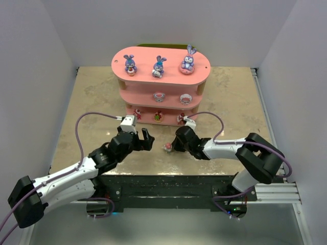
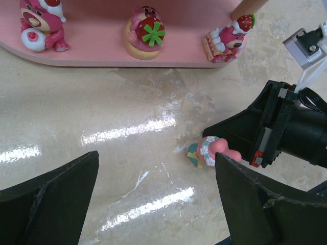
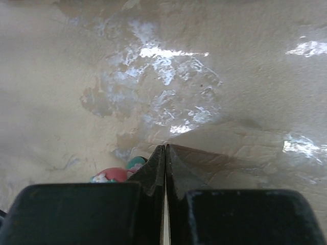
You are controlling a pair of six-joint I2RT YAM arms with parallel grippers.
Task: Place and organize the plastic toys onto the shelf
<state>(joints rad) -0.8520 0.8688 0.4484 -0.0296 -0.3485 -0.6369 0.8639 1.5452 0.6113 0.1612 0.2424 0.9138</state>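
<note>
Pink toy (image 2: 209, 152) beside low right pincer (image 3: 165, 148), closed empty; left pincer (image 2: 156, 155) wide open.

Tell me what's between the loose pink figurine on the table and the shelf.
Right pincer's tip, then bare tabletop, from figurine to shelf, per the left wrist view.

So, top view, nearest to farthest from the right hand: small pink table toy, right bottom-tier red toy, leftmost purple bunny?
1. Small pink toy, table, beside right hand.
2. Red toy, bottom tier, right.
3. Purple bunny, top tier, left.
</note>
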